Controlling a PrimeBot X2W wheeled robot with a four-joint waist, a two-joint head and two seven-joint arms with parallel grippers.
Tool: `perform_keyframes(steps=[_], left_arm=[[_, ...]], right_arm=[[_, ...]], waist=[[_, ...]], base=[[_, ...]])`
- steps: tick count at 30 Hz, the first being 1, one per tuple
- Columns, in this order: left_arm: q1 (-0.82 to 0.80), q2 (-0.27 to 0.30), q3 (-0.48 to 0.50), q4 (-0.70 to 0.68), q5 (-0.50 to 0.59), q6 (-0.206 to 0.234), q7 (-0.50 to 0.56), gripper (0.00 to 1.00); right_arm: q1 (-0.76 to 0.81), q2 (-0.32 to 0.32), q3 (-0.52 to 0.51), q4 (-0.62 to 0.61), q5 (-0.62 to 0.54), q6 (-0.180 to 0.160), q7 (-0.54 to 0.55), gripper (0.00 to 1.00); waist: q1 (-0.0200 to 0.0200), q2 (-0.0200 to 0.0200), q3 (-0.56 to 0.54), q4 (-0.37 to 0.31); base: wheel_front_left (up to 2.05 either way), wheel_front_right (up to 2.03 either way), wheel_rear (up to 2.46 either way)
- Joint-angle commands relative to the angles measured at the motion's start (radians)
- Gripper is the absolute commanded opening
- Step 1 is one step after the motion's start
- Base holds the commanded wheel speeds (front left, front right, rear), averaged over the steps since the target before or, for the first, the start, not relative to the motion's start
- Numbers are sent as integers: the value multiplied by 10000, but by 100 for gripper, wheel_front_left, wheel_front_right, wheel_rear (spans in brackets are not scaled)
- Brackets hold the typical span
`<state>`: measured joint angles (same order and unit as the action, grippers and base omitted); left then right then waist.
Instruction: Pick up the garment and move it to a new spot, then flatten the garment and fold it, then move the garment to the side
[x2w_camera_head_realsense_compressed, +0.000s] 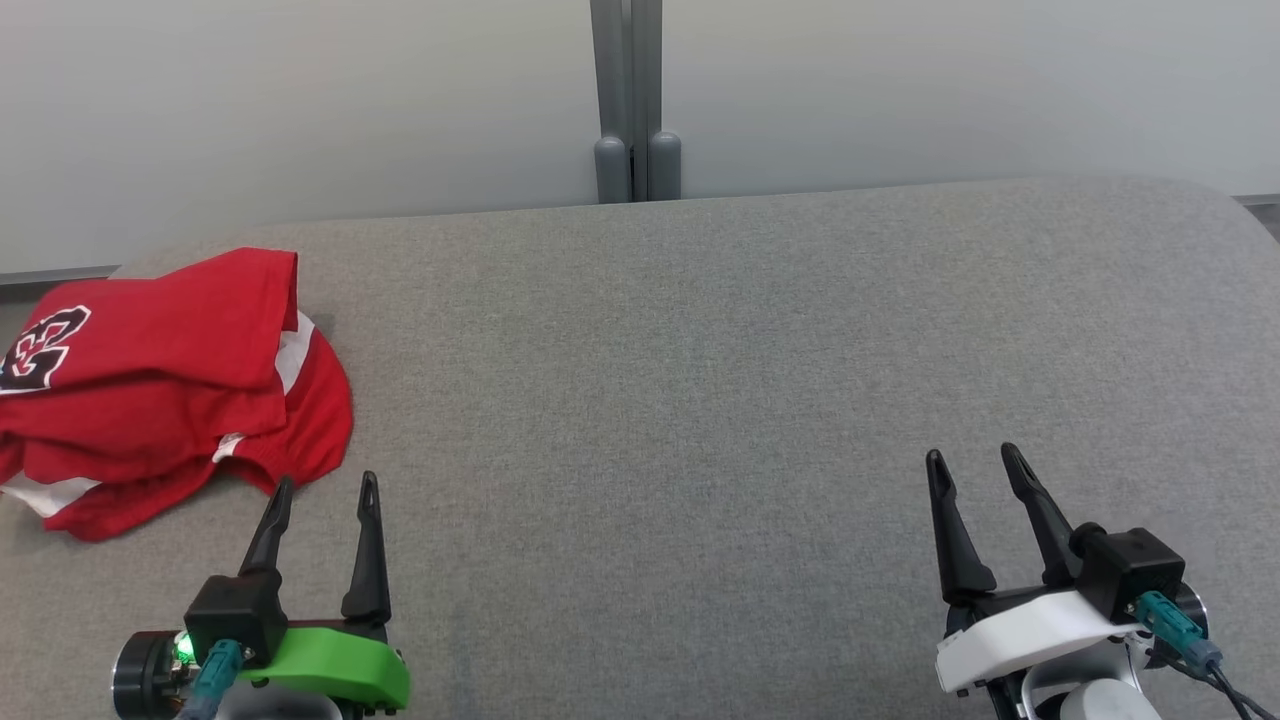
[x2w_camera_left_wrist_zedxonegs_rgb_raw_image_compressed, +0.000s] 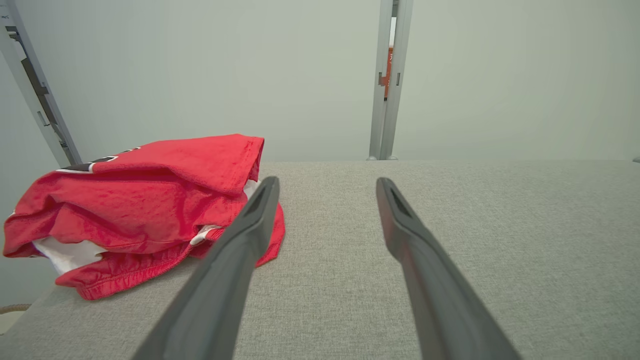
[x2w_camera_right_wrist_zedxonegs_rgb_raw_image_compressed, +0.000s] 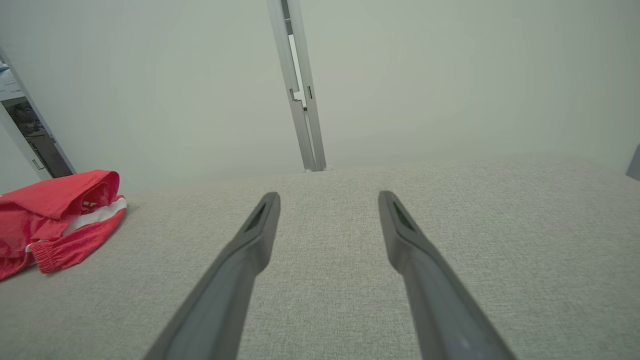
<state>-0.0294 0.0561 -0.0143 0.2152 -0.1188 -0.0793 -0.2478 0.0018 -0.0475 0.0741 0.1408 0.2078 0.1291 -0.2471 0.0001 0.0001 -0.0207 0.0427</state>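
Observation:
A red garment (x2w_camera_head_realsense_compressed: 160, 390) with white trim and a black-and-white print lies bunched in loose folds at the far left of the grey padded table (x2w_camera_head_realsense_compressed: 700, 380). It also appears in the left wrist view as the garment (x2w_camera_left_wrist_zedxonegs_rgb_raw_image_compressed: 135, 200) and at the left edge of the right wrist view as the garment (x2w_camera_right_wrist_zedxonegs_rgb_raw_image_compressed: 55, 215). My left gripper (x2w_camera_head_realsense_compressed: 325, 485) hovers open just in front of its near right edge, nothing between its fingers (x2w_camera_left_wrist_zedxonegs_rgb_raw_image_compressed: 250, 225). Over the bare surface at the lower right, my right gripper (x2w_camera_head_realsense_compressed: 972, 458) is open and holds nothing.
A pale wall stands behind the table, with a grey vertical post (x2w_camera_head_realsense_compressed: 628, 100) at the middle of the far edge. The table's left edge runs close under the garment. Grey fabric stretches from the centre to the right.

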Motion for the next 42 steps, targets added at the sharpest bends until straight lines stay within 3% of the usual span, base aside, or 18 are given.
perform_keyframes(steps=[1, 8, 35, 42], left_arm=[[162, 86, -11, 15, 204, -6, -88, 100], [170, 83, 17, 66, 504, -30, -198, 100], [176, -8, 187, 146, -220, -154, -170, 100], [106, 60, 290, 193, -209, -141, -172, 100]], right_arm=[[137, -45, -14, -41, -236, 28, -94, 100], [171, -49, -2, -62, -650, 27, -199, 100], [208, -46, -106, -1, -107, 18, -195, 100], [160, -44, -24, -14, -26, 18, -190, 100]], waist=[[-1, -1, -3, 0], [-1, -1, -19, -11], [-1, -1, 0, 13], [-1, -1, 17, 320]], base=[[0, 0, 0], [0, 0, 0], [0, 0, 0], [0, 0, 0]])
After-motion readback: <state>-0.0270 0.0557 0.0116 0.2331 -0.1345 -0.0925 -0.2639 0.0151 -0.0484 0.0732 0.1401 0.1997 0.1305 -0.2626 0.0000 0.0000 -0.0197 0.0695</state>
